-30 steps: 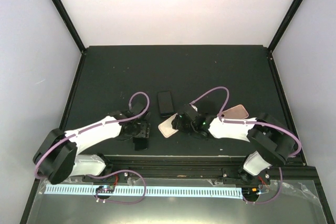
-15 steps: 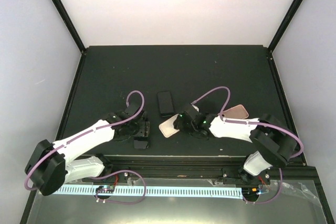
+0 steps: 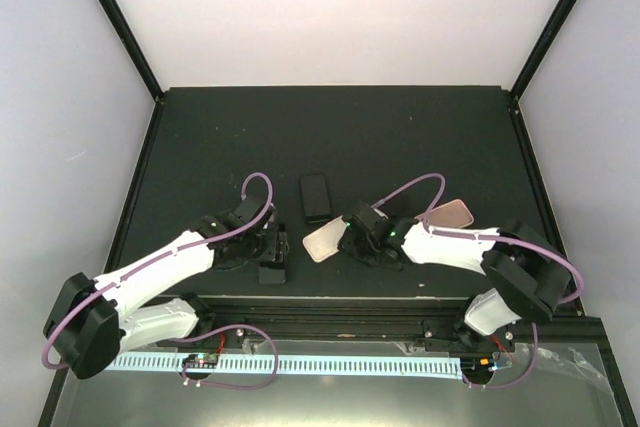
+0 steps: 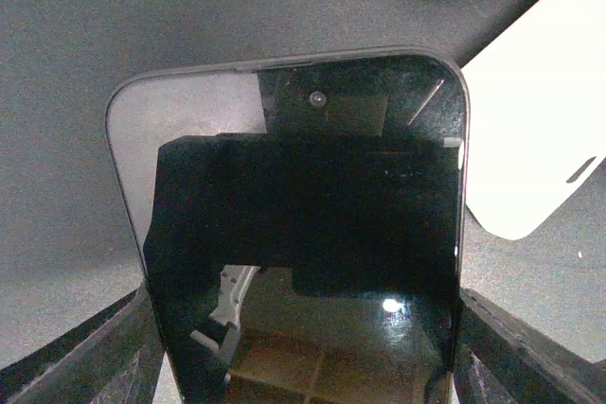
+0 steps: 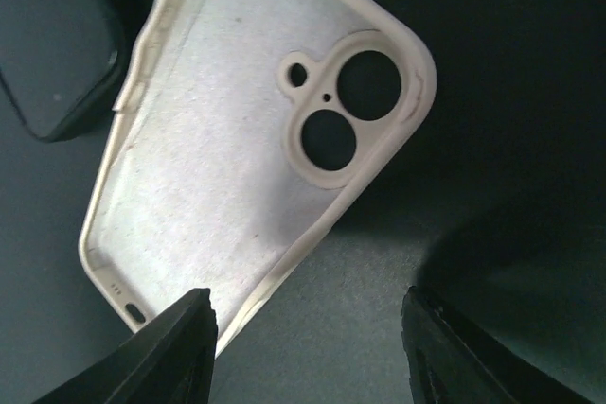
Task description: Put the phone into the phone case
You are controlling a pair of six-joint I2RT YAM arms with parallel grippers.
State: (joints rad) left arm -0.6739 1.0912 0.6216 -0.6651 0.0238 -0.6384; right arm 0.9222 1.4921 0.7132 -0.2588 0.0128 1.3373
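Left claw [image 4: 303,366] clamped on phone [image 4: 303,196]; right claw [image 5: 308,338] apart.
I see the white case [image 5: 237,167] to the phone's right, slanted; right claw sits nearer.

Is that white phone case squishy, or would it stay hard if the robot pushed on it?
Probably a bit bendy: the white case has thin walls and a soft-looking rim, like rubbery cases. It's an empty shell, so likely light and easy to slide on the table if nudged. Its matte lining looks grippy rather than slippery.
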